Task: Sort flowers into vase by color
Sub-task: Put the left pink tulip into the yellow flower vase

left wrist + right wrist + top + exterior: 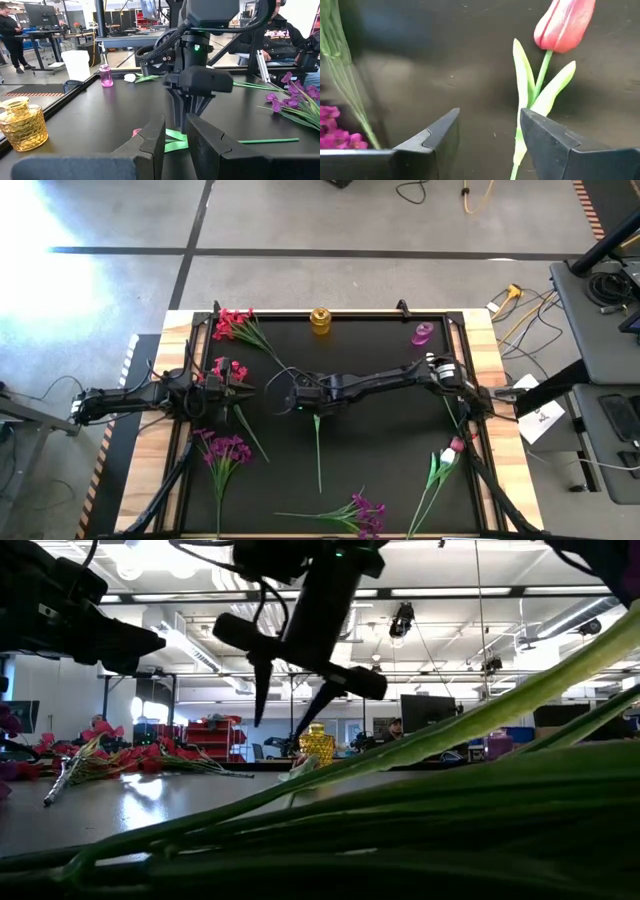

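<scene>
My right hand (290, 710) hangs over the middle of the table (390, 470), fingers pointing down and spread wide with nothing between them. Just below it a tulip (565, 22) lies flat on the table, pink bud under the hand and its stem running toward the front edge. My left hand (175, 125) sits close by on the left, level above the table and facing the right one; its fingers are narrow, with a thin gap and nothing in it that I can see. A red cluster (228, 370) lies just beside it, another (235, 323) at the back left. Purple clusters lie front left (225, 450) and front centre (365, 513), and more tulips lie right. A yellow vase (320, 320) and a pink vase (422, 333) stand along the back edge.
</scene>
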`<state>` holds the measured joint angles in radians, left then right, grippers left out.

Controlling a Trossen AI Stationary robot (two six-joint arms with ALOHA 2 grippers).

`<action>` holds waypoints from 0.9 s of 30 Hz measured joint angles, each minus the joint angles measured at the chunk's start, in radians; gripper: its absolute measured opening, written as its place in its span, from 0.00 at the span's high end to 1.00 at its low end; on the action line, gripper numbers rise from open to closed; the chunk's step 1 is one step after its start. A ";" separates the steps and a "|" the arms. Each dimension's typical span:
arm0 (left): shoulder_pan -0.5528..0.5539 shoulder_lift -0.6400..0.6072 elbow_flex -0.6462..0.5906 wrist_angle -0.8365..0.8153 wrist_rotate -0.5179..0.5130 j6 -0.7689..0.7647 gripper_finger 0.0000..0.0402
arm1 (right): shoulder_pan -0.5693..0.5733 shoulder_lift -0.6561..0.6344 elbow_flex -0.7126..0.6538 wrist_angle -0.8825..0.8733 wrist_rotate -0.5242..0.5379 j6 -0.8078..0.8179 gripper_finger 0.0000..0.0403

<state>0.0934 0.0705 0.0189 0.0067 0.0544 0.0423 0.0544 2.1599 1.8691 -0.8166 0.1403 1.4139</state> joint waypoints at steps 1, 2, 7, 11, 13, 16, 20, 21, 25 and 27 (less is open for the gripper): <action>0.000 0.000 0.000 0.000 0.000 0.000 0.84 | 0.000 0.016 0.026 -0.037 0.006 0.000 0.52; 0.000 0.000 0.000 0.000 0.000 0.000 0.84 | 0.000 0.033 0.050 -0.083 0.016 0.004 0.52; 0.000 0.000 0.000 0.000 0.000 0.000 0.84 | 0.000 0.118 0.150 -0.196 0.062 0.011 0.56; 0.000 0.000 0.000 0.000 0.000 0.000 0.84 | -0.003 0.183 0.202 -0.197 0.029 0.014 0.60; 0.000 0.000 0.000 0.000 0.000 0.000 0.84 | -0.003 0.208 0.223 -0.208 0.025 0.042 0.62; 0.000 0.000 0.000 0.000 0.000 0.000 0.84 | -0.003 0.228 0.255 -0.225 0.023 0.071 0.65; 0.000 0.000 0.000 0.000 0.000 0.000 0.84 | -0.005 0.229 0.256 -0.233 0.023 0.071 0.71; 0.000 0.000 0.000 0.000 0.000 0.000 0.84 | -0.006 0.229 0.256 -0.235 0.023 0.069 0.73; 0.000 0.000 0.000 0.000 0.000 0.000 0.84 | -0.007 0.217 0.262 -0.248 0.049 0.054 0.78; 0.000 0.000 0.000 0.000 0.000 0.000 0.84 | -0.007 0.207 0.276 -0.265 0.063 0.051 0.79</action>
<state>0.0937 0.0704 0.0189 0.0067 0.0544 0.0425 0.0475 2.3665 2.1455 -1.0815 0.2028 1.4651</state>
